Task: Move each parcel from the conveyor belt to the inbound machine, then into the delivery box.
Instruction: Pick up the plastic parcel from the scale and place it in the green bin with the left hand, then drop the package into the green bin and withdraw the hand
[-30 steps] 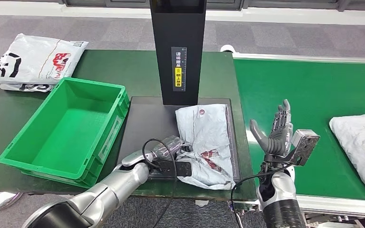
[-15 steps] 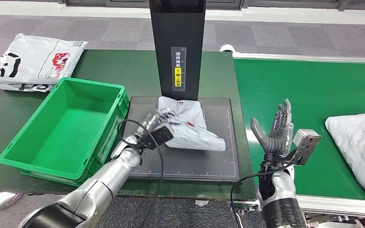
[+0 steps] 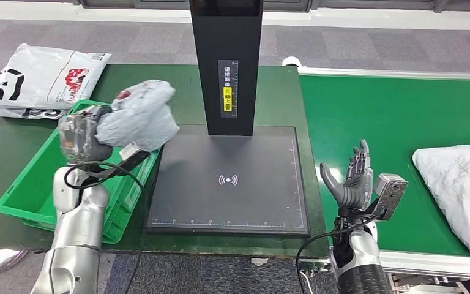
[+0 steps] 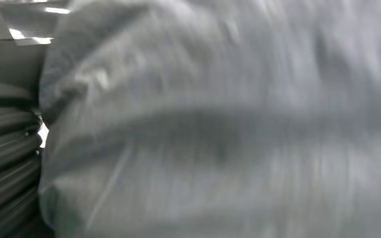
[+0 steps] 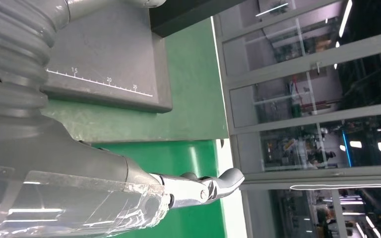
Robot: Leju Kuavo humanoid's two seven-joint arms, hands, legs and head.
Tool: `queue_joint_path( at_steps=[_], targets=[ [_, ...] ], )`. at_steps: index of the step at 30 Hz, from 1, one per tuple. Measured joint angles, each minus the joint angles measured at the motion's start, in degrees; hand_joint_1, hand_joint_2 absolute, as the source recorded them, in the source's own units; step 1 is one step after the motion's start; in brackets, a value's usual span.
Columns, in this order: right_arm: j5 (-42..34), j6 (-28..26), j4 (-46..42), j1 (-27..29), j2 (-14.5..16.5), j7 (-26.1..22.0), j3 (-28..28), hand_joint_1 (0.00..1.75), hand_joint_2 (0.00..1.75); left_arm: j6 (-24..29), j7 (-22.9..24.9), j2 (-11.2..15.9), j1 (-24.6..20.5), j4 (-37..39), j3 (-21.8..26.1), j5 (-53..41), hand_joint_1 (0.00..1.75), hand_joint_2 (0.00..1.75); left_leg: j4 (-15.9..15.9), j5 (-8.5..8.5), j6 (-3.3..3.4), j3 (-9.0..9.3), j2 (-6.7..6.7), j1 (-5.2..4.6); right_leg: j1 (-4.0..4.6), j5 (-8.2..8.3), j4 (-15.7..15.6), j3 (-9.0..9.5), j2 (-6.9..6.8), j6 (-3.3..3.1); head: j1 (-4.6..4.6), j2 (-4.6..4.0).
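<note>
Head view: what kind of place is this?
Probably a parcel-sorting or logistics station: a green conveyor belt carrying a grey parcel, a black scanning machine, and a green crate.

Head view high, facing down over inbound machine (image 3: 227,177), left wrist view pressed against parcel (image 4: 228,124), right wrist view sideways, sharing the machine's plate edge.

Crinkled grey plastic parcel (image 3: 139,116), glossy green plastic box (image 3: 24,196), matt black scanner plate (image 3: 229,202).

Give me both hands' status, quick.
Left hand: holding a grey parcel above the green box.
Right hand: open, holding nothing.
</note>
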Motion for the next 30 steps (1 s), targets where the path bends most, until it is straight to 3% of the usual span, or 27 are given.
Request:
queue_joint_path(
  at_steps=[4,12,14,16,19,22,23,26,30],
  targets=[
    [0.06,-0.01,0.00,0.05,-0.27,0.39,0.01,0.00,1.75,0.03,-1.23,-0.99,1.09,-4.41,10.24,-2.93,1.75,1.75,0.00,-0.02,-0.03,0.00,0.02,0.00,0.01,0.00,0.01,-0.05,0.04,-0.01,0.00,0.00],
    [-0.03,-0.04,-0.02,0.46,-0.48,0.86,0.01,0.00,1.75,0.04,5.24,-1.07,3.18,-9.42,19.71,-11.07,1.75,1.75,0.00,-0.03,-0.06,-0.02,-0.06,0.02,0.02,-0.05,0.04,-0.04,-0.04,-0.07,0.00,0.00],
    [-0.10,-0.06,-0.20,0.87,-0.60,1.30,0.01,0.00,1.75,0.04,10.79,-0.29,4.35,-9.74,20.31,-14.74,1.75,1.75,0.00,-0.05,-0.08,-0.01,-0.07,0.02,0.02,-0.07,0.04,-0.06,-0.04,-0.09,0.00,0.00],
    [-0.13,-0.07,-0.63,1.37,-0.64,1.74,0.01,0.00,1.75,0.03,20.03,1.39,5.71,-8.64,19.59,-17.57,1.75,1.75,0.00,-0.06,-0.10,0.00,-0.04,0.02,0.02,-0.09,0.04,-0.12,-0.02,-0.11,0.00,0.00],
    [-0.17,-0.07,-1.65,2.32,-0.68,2.06,0.01,0.00,1.75,0.03,32.95,5.77,6.69,-2.81,14.92,-18.26,1.73,1.75,0.00,-0.05,-0.13,0.00,-0.03,0.02,0.06,-0.10,0.05,-0.15,-0.02,-0.14,-0.01,0.00],
    [-0.16,0.09,-2.71,3.21,-0.71,2.54,0.01,0.00,1.75,-1.42,38.54,9.83,6.64,3.93,8.83,-18.37,0.42,1.75,0.00,-0.03,-0.17,0.01,-0.05,0.04,0.08,-0.12,0.06,-0.13,-0.05,-0.17,-0.01,0.00],
    [-0.11,0.29,-3.08,3.49,-0.72,2.78,0.01,0.00,1.75,-3.41,40.23,10.95,6.22,6.53,6.61,-18.35,0.00,1.31,0.00,-0.02,-0.18,0.02,-0.05,0.04,0.06,-0.12,0.07,-0.11,-0.06,-0.19,0.00,0.00],
    [0.45,1.16,-3.81,3.91,-0.77,3.51,0.01,0.00,1.75,-10.72,40.28,13.25,3.54,14.21,1.27,-16.30,0.00,0.00,-0.05,0.00,-0.19,0.19,-0.23,-0.10,-0.10,-0.20,0.13,0.09,-0.22,-0.15,0.00,0.00],
    [1.41,1.93,-4.71,4.09,-0.79,4.39,0.00,0.00,1.75,-11.51,31.63,13.77,-0.79,22.99,-0.19,-6.64,0.00,0.00,-0.24,-0.01,-0.15,0.79,-0.73,-0.32,-0.34,-0.52,0.15,0.70,-0.74,-0.01,0.00,0.00]
  ],
)
